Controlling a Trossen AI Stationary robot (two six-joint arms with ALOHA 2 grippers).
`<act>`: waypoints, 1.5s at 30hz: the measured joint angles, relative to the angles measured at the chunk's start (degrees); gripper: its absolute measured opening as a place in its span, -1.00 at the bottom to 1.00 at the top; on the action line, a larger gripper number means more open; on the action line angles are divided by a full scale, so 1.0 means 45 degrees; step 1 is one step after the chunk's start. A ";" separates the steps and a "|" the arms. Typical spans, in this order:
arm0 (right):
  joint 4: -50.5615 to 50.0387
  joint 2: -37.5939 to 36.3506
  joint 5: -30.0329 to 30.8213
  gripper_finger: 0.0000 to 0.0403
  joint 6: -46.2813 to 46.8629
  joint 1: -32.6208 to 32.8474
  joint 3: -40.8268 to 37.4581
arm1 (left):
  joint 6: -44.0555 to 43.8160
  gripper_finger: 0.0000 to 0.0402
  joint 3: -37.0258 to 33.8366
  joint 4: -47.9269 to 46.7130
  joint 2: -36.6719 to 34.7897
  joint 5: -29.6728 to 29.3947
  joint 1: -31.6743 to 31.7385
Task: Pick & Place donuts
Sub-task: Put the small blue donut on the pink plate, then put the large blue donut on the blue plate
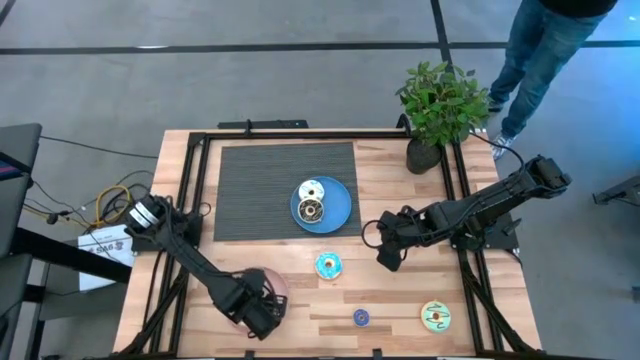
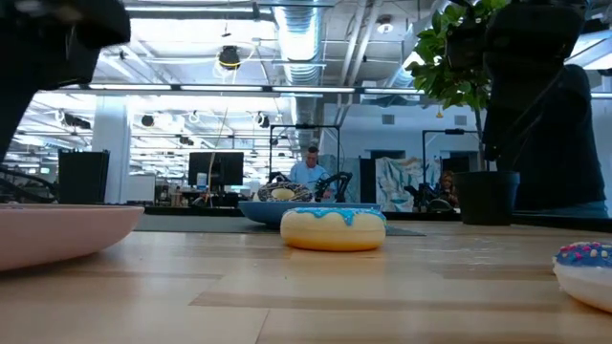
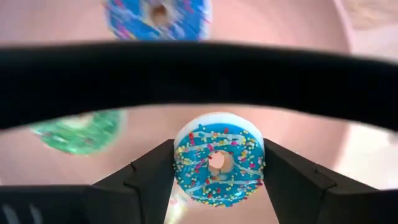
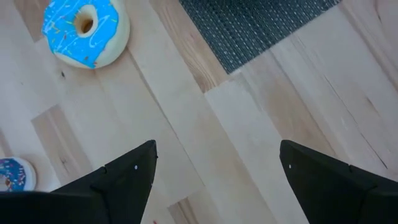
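My left gripper (image 1: 262, 318) points down over the pink plate (image 1: 276, 281) at the near left, shut on a small teal-iced sprinkled donut (image 3: 219, 163). A small blue donut (image 3: 158, 14) and a small green donut (image 3: 78, 130) lie on that plate. The blue plate (image 1: 340, 212) carries a white donut (image 1: 310, 190) and a brown donut (image 1: 311, 210). A larger teal donut (image 1: 328, 265), a small blue donut (image 1: 361, 317) and a yellow-green donut (image 1: 436, 316) lie flat on the wood. My right gripper (image 4: 217, 168) hangs open above bare wood, right of the teal donut (image 4: 84, 31). My left gripper pinches the small teal donut by two opposite sides of its rim (image 3: 180, 168) between its two fingers (image 3: 152, 177). The fingers come from above, pointing down. The donut sits level with its icing up, over the pink plate; whether it touches the plate I cannot tell.
A potted plant (image 1: 440, 110) stands at the far right corner. A dark ribbed mat (image 1: 250, 190) lies under the blue plate. A black frame rail (image 1: 185, 200) runs along the table's sides. A person's legs (image 1: 540, 50) show beyond the far right edge. Bare wood lies between the donuts.
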 joint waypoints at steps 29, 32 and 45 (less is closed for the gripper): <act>0.1122 0.0000 0.0005 0.64 0.0792 0.0000 0.0000 | 0.2903 0.34 -0.0015 -0.0520 0.0000 0.0553 0.0249; 0.1120 0.0000 0.0005 0.64 0.0760 0.0000 0.0000 | 0.2820 0.46 -0.0015 -0.0520 0.0000 0.0598 0.0255; 0.1190 0.0000 0.0005 0.64 0.0678 -0.0019 0.0000 | 0.3299 0.67 -0.0010 -0.0448 -0.0555 0.0350 0.0581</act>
